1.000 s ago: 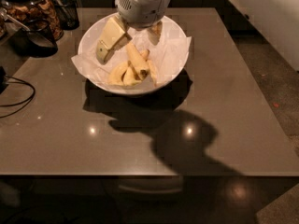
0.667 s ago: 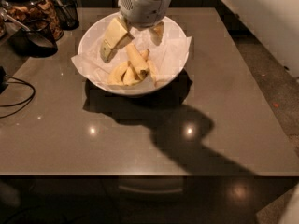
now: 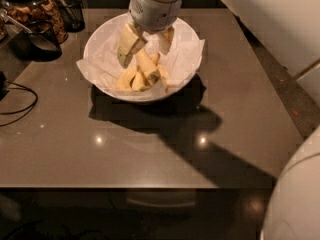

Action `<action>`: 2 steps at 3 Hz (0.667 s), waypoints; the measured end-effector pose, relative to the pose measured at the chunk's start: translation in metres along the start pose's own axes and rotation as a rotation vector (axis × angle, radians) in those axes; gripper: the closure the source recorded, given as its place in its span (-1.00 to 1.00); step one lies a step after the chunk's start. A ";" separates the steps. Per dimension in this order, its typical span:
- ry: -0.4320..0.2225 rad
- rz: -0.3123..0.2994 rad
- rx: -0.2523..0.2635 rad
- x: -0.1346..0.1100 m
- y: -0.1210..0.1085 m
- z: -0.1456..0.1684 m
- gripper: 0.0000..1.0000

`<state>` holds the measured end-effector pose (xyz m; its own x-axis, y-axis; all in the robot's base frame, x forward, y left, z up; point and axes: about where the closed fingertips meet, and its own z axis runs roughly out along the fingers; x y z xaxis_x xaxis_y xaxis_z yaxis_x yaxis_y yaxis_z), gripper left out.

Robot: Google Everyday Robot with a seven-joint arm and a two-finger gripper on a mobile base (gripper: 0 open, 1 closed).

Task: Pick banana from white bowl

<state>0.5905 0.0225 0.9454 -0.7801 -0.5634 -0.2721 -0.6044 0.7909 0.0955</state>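
The white bowl (image 3: 187, 36) with crinkled paper lining stands at the back middle of the table. Several pale-yellow bananas lie in it. The longest, nearly straight banana (image 3: 148, 67) lies in the middle, pointing toward the front. My gripper (image 3: 146, 48) hangs straight down over the bowl, open. Its left finger (image 3: 128, 44) and right finger (image 3: 165, 40) straddle the far end of that banana, just above the pile. Nothing is held.
Dark glass jars (image 3: 35, 9) and a black scoop (image 3: 37, 36) stand at the back left. A black cable (image 3: 20, 101) lies at the left edge. The brown table (image 3: 150, 149) extends in front of the bowl. My arm's white body (image 3: 295, 199) fills the lower right.
The gripper has sunk a little and shifted slightly right over the bananas. The arm's body has come into view at the lower right.
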 end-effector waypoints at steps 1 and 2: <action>0.033 0.015 0.006 -0.001 -0.008 0.015 -0.20; 0.056 0.028 0.009 0.002 -0.016 0.028 -0.18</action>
<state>0.6031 0.0160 0.9162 -0.8048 -0.5531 -0.2154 -0.5808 0.8087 0.0934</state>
